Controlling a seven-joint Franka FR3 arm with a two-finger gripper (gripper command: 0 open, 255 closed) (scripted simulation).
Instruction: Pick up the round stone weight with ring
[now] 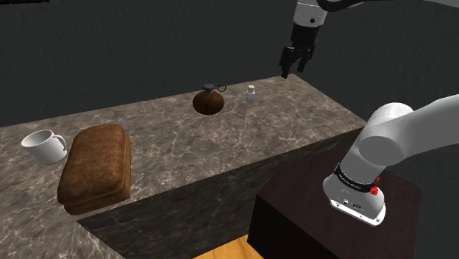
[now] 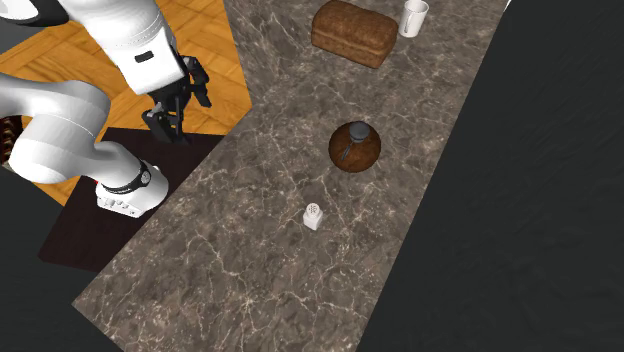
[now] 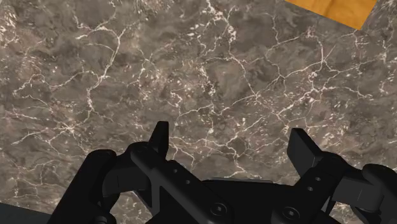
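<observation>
The round weight (image 1: 209, 101) is a brown ball with a dark neck and a thin ring on top. It stands on the marble counter (image 1: 184, 143) near the far edge. From above, the weight (image 2: 354, 147) sits mid-counter. My black gripper (image 1: 292, 65) hangs high above the counter's end, to the shoulder view's right of the weight and well apart from it. In the second exterior view the gripper (image 2: 172, 115) hovers near the counter's edge by the floor. The wrist view has the fingers (image 3: 159, 139) standing apart over bare marble, nothing between them.
A small white shaker (image 1: 251, 95) stands close beside the weight. A brown bread loaf (image 1: 96, 166) and a white mug (image 1: 44, 146) lie toward the counter's other end. The dark stand (image 1: 331, 221) sits below the arm, with orange wood floor (image 2: 120, 40) beside it.
</observation>
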